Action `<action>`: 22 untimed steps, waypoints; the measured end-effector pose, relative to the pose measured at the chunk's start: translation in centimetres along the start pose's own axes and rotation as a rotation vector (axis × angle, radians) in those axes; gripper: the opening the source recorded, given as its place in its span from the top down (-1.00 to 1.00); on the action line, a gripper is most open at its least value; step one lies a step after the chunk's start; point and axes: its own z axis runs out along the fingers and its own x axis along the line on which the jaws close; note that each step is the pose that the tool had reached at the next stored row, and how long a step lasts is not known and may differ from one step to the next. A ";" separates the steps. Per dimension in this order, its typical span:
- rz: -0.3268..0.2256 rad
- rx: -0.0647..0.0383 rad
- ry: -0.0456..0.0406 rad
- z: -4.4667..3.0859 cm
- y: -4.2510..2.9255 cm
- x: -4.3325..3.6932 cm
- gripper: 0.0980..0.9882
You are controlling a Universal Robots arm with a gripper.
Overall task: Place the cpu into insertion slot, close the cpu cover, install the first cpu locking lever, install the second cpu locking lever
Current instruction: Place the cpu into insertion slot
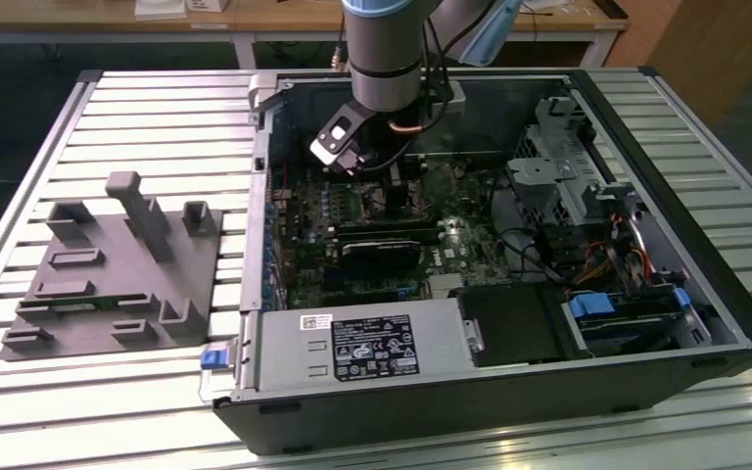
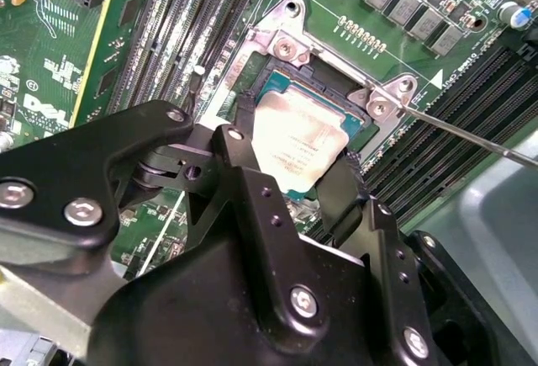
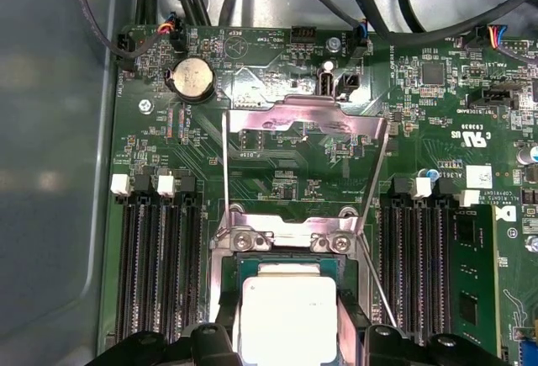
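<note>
In the second wrist view, one edge of the cpu [image 2: 298, 130] is covered by the gripper [image 2: 290, 164]; contact between them cannot be judged. In the first wrist view, the cpu [image 3: 286, 311] is cut off by the picture's edge.

The arm [image 1: 383, 44] comes down from the top of the exterior view. Its grey tube section stands nearly upright, and a pale blue joint cap [image 1: 492, 34] shows toward the exterior view's right. Lower down, the wrist [image 1: 396, 108] carries a small black box with a pale face [image 1: 337, 142], tilted toward the exterior view's left. The end effector [image 1: 396, 191] hangs beneath the wrist and points straight down. In the second wrist view its black, bolted body [image 2: 277, 299] is close to the lens, with a broad black linkage plate [image 2: 84, 181] beside it. Two slim black fingers [image 2: 340, 193] reach forward from the body. They are spread apart, with a clear gap between them.
</note>
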 end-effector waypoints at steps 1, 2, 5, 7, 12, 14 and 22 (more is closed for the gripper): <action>0.000 0.000 0.0000 -0.01 -0.02 0.00 0.00; 0.000 0.000 0.0002 -0.01 -0.06 0.00 0.00; 0.000 0.000 0.0004 -0.01 -0.11 0.00 0.00; 0.000 0.000 0.0003 0.01 -0.15 -0.01 0.00; 0.000 0.000 -0.0001 0.15 -0.18 -0.01 0.00; 0.000 0.000 0.0001 0.17 -0.18 0.00 0.00; 0.000 0.000 0.0003 0.19 -0.18 0.00 0.00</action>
